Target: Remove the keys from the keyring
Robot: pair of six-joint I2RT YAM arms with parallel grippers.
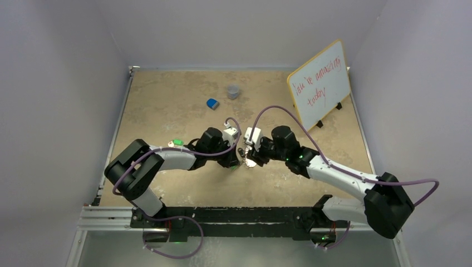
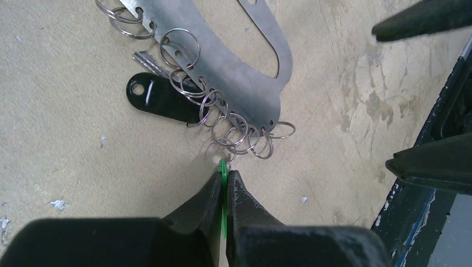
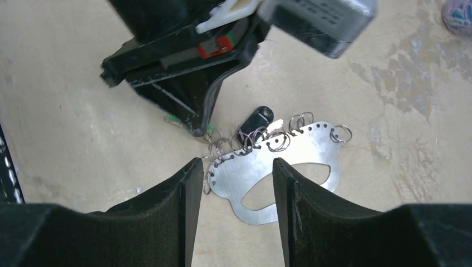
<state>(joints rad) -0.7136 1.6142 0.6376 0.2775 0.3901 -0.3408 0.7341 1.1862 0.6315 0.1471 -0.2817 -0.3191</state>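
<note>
The whiteboard (image 1: 319,84) carries red handwriting reading "You're amazing today".

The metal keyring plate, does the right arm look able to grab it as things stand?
Probably yes. The right gripper is open directly over the keyring plate, with nothing between them. The left gripper, shut on a green key, sits at the plate's ringed edge, off to one side.
</note>
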